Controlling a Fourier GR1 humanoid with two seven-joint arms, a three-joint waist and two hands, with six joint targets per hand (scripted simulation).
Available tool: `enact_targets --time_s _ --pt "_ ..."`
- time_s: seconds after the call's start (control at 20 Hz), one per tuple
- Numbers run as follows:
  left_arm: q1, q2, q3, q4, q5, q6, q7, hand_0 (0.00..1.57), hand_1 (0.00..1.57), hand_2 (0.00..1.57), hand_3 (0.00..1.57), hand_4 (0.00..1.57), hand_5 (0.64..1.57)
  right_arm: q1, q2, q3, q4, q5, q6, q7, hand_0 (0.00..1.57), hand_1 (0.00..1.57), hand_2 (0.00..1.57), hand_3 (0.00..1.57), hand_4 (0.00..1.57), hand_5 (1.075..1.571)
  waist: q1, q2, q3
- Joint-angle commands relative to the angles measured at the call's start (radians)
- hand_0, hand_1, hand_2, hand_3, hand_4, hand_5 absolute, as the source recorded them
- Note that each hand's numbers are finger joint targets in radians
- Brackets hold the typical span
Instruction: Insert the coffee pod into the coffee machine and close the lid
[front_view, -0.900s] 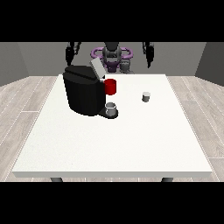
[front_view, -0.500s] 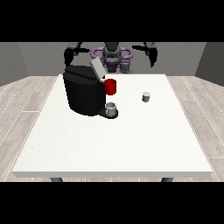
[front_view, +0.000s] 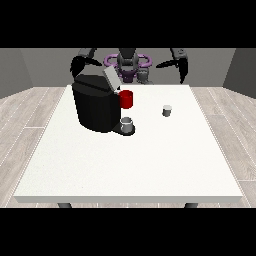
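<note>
Waiting on the white bench, the small grey coffee pod looks light and rigid, best pinched round its sides; both hands' fingers unreadable.

A wide white surface fills the middle of the room, standing on dark legs (only the tops show). Pale wood-plank flooring runs beneath, with grey walls behind.
</note>
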Motion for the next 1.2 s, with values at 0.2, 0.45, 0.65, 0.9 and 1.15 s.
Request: enact_targets --time_s 0.2,0.45,0.65,0.9,1.15 --pt "-0.199 0.098 0.075 0.206 0.002 -0.054 0.054 0.0 0.0 0.0 0.0 0.0 1.571 -0.037 0.028 0.049 0.01 -0.013 0.005 -0.064 0.0 0.0 0.0 0.0 0.23 1.571 -0.068 0.106 -0.0001" --pt "-0.236 0.104 0.093 0.381 -0.029 -0.054 -0.009 0.0 0.0 0.0 0.0 0.0 1.571 -0.085 0.004 0.041 -0.031 -0.024 0.007 0.013 0.0 0.0 0.0 0.0 0.28 1.571 -0.084 0.142 -0.0006" --pt "-0.28 0.136 0.093 0.495 -0.082 -0.043 -0.037 0.0 0.0 0.0 0.0 0.0 1.571 -0.087 -0.003 0.067 -0.057 0.003 -0.004 0.073 0.0 0.0 0.0 0.0 0.33 1.571 -0.097 0.145 -0.0007" --pt "-0.306 0.101 0.031 0.513 -0.15 -0.017 0.007 0.0 0.0 0.0 0.0 0.0 1.571 -0.161 -0.012 -0.003 0.062 -0.005 -0.038 0.073 0.0 0.0 0.0 0.0 0.39 1.571 -0.041 0.141 -0.0003" --pt "-0.341 0.106 0.001 0.585 -0.227 0.011 -0.029 0.0 0.0 0.37 0.0 0.0 1.571 -0.123 -0.017 0.028 0.073 0.008 -0.009 0.074 0.0 0.0 0.0 0.0 0.41 1.571 -0.075 0.136 -0.0002"
